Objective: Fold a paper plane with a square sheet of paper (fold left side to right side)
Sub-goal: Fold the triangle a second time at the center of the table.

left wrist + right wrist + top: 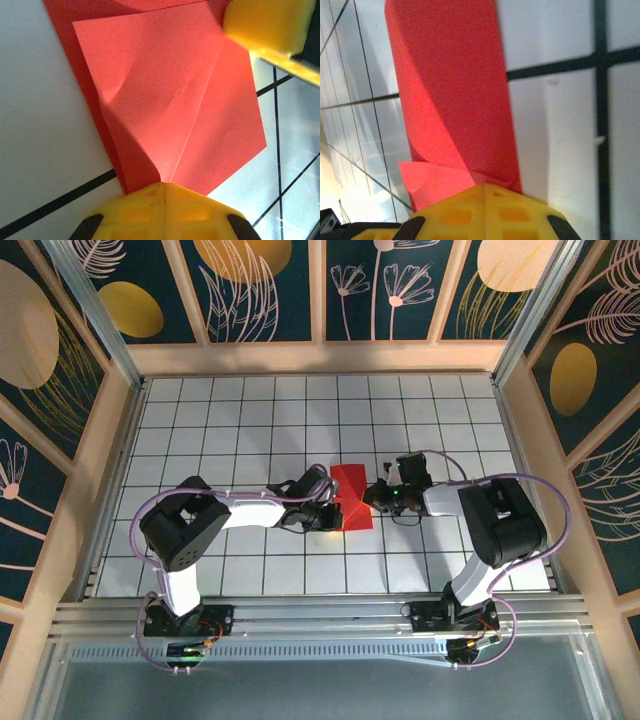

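Top external view: the square sheet of paper (352,492) lies near the middle of the white gridded surface (250,410). It is bright red, partly folded, and longer than it is wide.
Paper, left wrist view: one folded flap lies over a lower layer. A crease runs down it to a point at the yellow fingertips, and there is a soft dent in the flap.
Paper, right wrist view: a long red band runs away from the fingertips, with a small paler corner sticking out at its near left.
Left hand (328,510): at the paper's left edge, jaws closed together and tips touching the sheet. I cannot tell whether it pinches a layer or only presses.
Right hand (377,497): at the paper's right edge, jaws likewise closed, tips against the sheet. Pinch or press, I cannot tell.
Hands together: they face each other across the paper, close together.
Arms: both reach inward from the near edge, with lilac cables (140,515) looping beside them.
Surroundings: a pale wooden frame (320,358) and dark panels (260,280) painted with leaves and flowers.
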Robot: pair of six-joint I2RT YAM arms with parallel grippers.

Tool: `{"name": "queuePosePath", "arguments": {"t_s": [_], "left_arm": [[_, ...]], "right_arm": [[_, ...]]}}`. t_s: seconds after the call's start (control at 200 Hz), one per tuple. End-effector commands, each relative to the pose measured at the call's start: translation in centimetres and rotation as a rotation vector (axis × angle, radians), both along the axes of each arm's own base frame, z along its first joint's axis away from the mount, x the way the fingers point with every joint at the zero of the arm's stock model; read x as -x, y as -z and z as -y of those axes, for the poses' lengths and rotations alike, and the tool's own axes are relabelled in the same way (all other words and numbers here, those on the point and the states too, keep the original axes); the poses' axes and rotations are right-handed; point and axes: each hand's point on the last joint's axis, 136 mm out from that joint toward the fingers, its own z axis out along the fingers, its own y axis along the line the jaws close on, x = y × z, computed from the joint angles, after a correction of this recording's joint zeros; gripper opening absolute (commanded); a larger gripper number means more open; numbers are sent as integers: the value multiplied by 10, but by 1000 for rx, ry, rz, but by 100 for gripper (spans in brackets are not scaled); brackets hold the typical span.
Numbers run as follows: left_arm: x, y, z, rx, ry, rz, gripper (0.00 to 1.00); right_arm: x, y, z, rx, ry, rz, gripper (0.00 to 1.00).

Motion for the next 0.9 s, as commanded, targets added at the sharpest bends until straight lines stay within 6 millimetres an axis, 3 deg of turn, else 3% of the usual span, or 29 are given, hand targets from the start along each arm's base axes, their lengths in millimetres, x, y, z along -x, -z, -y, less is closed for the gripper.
{"name": "queuePosePath", "arguments": {"t_s": [0.0,0.205,0.3,0.405,0.576,0.751,0.891], "left_arm": [[22,30,-29,-126,-7,-82,0],[22,30,-28,-121,-10,-83,0],[22,28,-27,-116,-10,-82,0],[20,25,-24,-104,-7,-76,0],[18,22,-22,-97,-6,-71,0],[17,21,-19,-90,-1,-69,0],[16,18,-16,-76,4,-66,0]], "right_arm": [[-18,15,31,111,68,4,0],[-30,7,38,120,71,19,0],[-30,-9,37,104,76,48,0],[-21,-29,30,56,63,83,0],[4,-49,0,-55,3,107,0],[13,-43,-29,-106,-48,86,0],[7,-26,-33,-89,-38,50,0]]}}
